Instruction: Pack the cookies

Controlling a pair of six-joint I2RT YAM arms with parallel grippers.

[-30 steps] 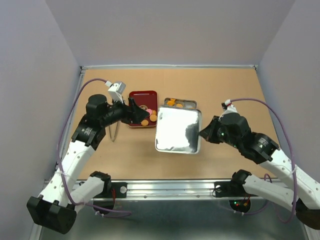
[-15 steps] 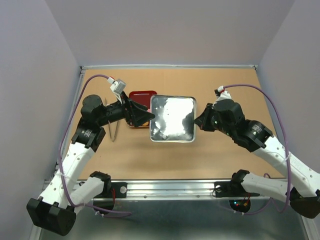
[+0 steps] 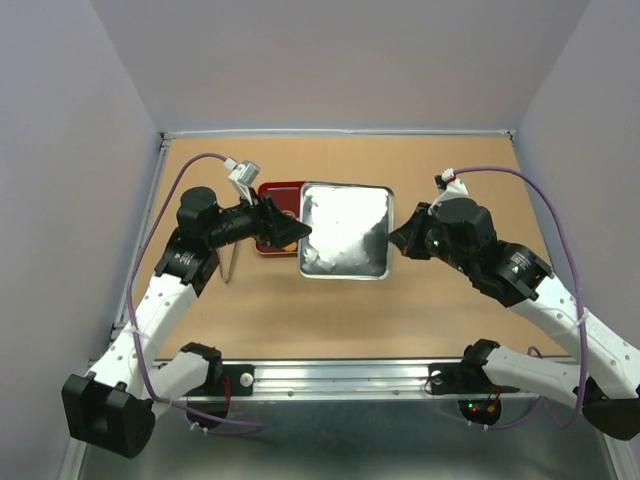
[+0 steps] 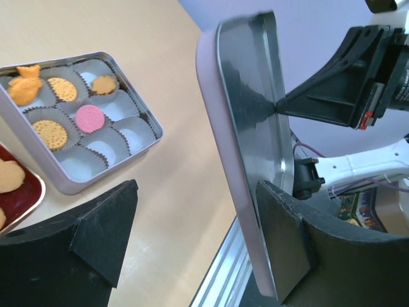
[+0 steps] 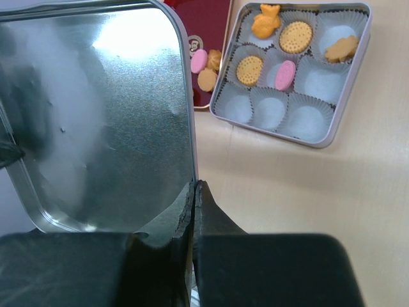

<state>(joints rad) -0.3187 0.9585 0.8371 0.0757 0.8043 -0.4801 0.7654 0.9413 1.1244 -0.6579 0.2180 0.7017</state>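
Looking over the arms from where I stand, I see the packing partly done. The open tin (image 4: 112,165) sits on the table with nine paper cups (image 5: 307,118) inside. Five of them hold cookies (image 5: 294,37): an orange fish shape, two yellow rounds, an orange flower shape and a pink one. The other four cups are bare. More cookies, a pink and some orange ones, lie on the red tray (image 5: 214,22), which the right wrist view shows at about nine o'clock from the tin.

The shiny lid (image 3: 345,230) is up in the air between the two arms. The right gripper (image 5: 195,195), at three o'clock of the lid from above, has its fingers pressed together on the lid's rim. The left gripper (image 4: 199,192), at nine o'clock, has its fingers spread wide. The opposite edge of the lid stands between them, close against one pad, and I cannot tell whether it touches.

My guess is that the lid goes on soon, though the tray's cookies and the bare cups suggest filling is unfinished.
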